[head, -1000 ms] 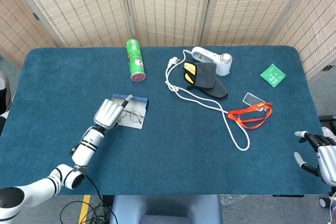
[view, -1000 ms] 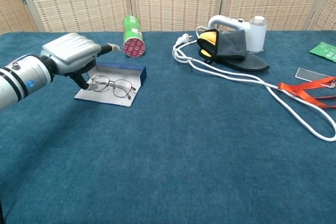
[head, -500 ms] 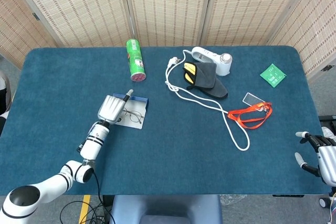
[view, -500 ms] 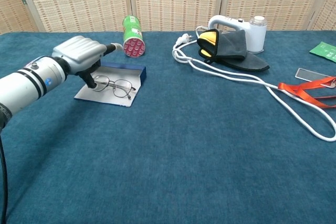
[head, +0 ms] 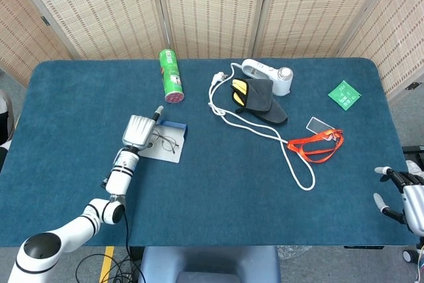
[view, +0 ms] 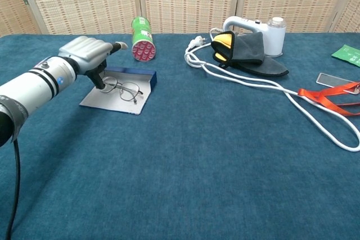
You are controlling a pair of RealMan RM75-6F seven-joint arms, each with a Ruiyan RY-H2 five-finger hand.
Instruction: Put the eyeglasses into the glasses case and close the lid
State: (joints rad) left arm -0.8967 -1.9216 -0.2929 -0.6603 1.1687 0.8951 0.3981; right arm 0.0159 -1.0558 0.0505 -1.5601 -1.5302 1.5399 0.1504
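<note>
The thin wire eyeglasses [view: 127, 89] lie tilted on the grey inner flap of the open blue glasses case [view: 133, 73], left of the table's middle. My left hand [view: 88, 53] reaches over the case's left end. A dark fingertip rests at the left end of the glasses. From the head view the same hand [head: 138, 130] covers the left part of the case [head: 173, 126], with the eyeglasses [head: 167, 142] just to its right. My right hand [head: 403, 193] hangs past the table's near right corner, fingers apart and holding nothing.
A green can [head: 171, 75] lies on its side behind the case. Further right are a white device [head: 268, 74] with a dark cloth, a looping white cable [head: 291, 157], an orange lanyard [head: 318, 145] with a card, and a green packet [head: 344, 94].
My left hand has slid further toward the back of the case, and the eyeglasses have shifted slightly with it. The right hand has stayed put.
</note>
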